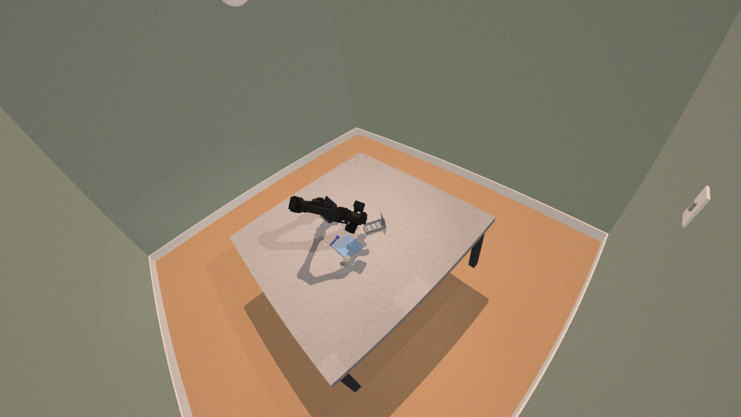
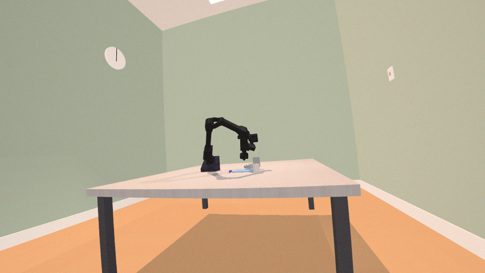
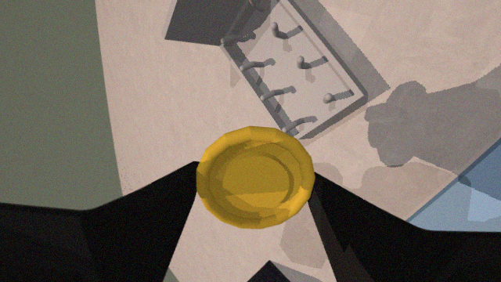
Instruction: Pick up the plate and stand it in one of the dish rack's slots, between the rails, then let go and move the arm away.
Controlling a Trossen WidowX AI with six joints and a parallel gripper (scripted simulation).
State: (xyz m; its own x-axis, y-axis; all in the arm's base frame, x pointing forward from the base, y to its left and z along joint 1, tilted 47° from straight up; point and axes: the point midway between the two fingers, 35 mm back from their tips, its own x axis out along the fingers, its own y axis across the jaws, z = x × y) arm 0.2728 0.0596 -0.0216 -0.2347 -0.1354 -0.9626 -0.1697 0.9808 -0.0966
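A pale, beige-grey table [image 1: 404, 290] on dark legs is being shown standing on an orange floor [image 1: 518, 321]. The arm's dark base [image 2: 210, 165] is standing fixed near the table's far side. A grey dish rack [image 3: 297, 74], with two rows of pegs and an upright end panel, is being seen resting on the top. A light blue mat [image 1: 345, 246] is lying near the rack, with a small blue-handled utensil [image 1: 334, 240] just beside it and a pale cup [image 2: 256, 167] nearby.
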